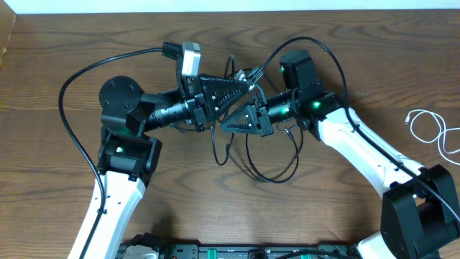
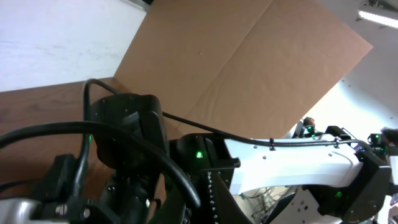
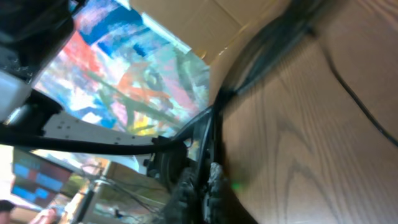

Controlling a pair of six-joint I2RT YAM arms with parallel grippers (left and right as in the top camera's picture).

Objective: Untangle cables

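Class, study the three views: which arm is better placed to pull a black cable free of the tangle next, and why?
Left, probably. The right gripper is shut on nothing. The left gripper is shut too, but it seems to have a black cable in it.

Black cables (image 1: 272, 180): thin, tangled, overlapping slack loops at the centre of the bench (image 1: 57, 43). White cable (image 1: 440, 139): thinner, shorter, loosely curled flat by the bench's right edge, well apart.

Overhead looks down on the table (image 1: 57, 43); wrist views (close, tilted) face sideways.
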